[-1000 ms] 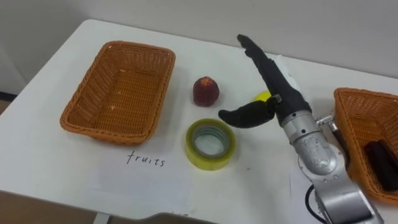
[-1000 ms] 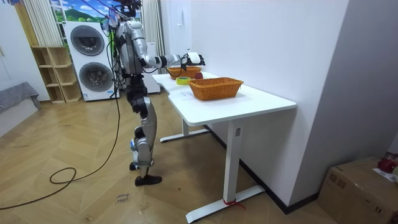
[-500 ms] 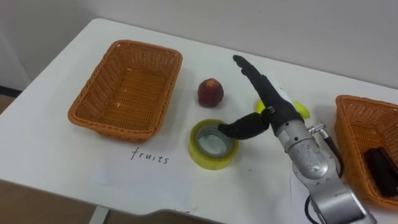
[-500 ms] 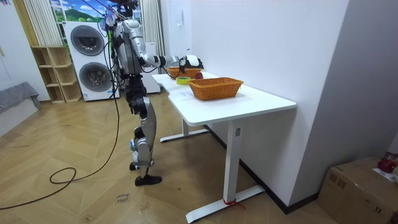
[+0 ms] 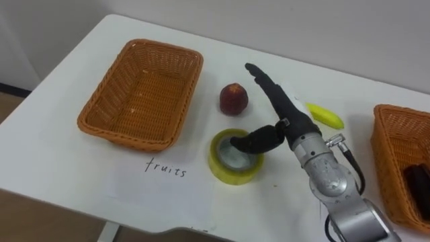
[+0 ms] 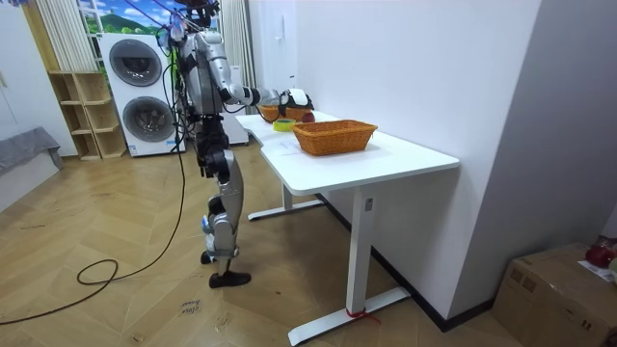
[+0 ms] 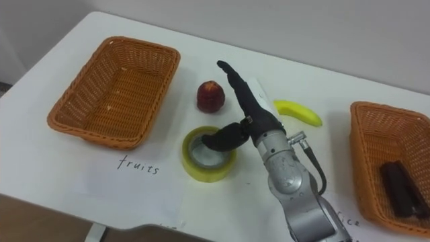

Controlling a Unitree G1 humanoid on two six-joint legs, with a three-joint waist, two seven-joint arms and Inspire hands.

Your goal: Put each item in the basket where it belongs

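A yellow tape roll (image 5: 232,159) lies flat on the white table (image 5: 60,175), near the front. My right hand (image 5: 287,115) reaches in from the lower right. It is open, fingers straight and pointing up-left above the table, while the thumb dips into the roll's hole. A red peach (image 5: 233,99) sits just behind the roll, left of the fingers. A banana (image 5: 325,115) lies to the hand's right. The fruit basket (image 5: 127,139), empty, stands at the left. The right basket (image 5: 380,158) holds a dark object (image 5: 420,185).
A paper sheet with a handwritten fruit label (image 5: 164,169) lies in front of the left basket. The table's front edge runs close below it. In the room view the robot (image 6: 204,87) stands at the far end of the table (image 6: 386,154), which is against the wall.
My right hand has moved left and down from beside the banana to the tape roll, and its thumb now sits in the roll's hole. The banana is uncovered. The view shifted slightly.
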